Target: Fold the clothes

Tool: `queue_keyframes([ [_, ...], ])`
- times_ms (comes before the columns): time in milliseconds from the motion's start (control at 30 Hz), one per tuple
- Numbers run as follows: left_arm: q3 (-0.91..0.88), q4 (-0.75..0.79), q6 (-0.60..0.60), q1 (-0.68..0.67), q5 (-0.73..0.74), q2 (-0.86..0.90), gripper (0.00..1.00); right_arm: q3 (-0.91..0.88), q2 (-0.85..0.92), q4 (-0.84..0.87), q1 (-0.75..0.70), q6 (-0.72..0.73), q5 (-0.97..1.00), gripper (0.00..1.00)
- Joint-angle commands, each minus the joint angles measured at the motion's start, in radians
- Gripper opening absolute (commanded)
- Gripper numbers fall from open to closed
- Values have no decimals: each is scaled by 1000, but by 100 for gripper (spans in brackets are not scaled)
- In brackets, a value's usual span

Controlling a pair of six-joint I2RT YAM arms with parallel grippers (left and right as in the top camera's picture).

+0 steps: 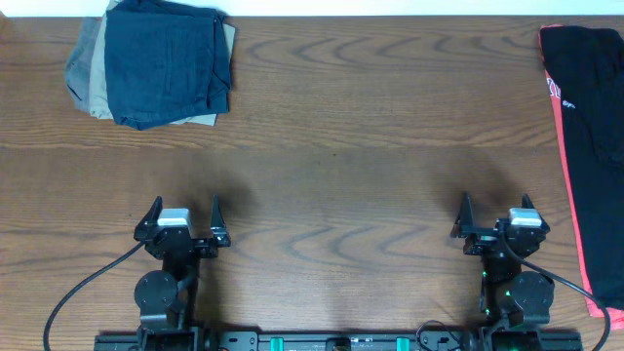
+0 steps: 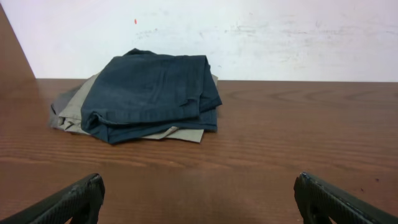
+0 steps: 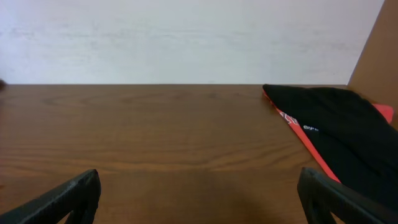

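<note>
tabletop (image 1: 370,127): shorts (image 1: 166,63) well beyond left gripper (image 1: 185,205)

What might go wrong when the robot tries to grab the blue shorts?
1. The navy shorts lie right on top of the tan shorts, so a pinch might catch both and drag the tan ones along.
2. The pile sits in the table's far corner, well away from the open left fingers. A long reach might shove it toward the edge.
</note>
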Motion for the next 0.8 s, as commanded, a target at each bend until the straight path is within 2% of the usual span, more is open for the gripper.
queue_keyframes([
  [0,-19,-30,2,5,7,-6,98,-2,-8,-6,13,-29,-18,99],
  [767,-19,-30,2,5,7,-6,98,-2,-8,-10,3,-21,-58,99],
])
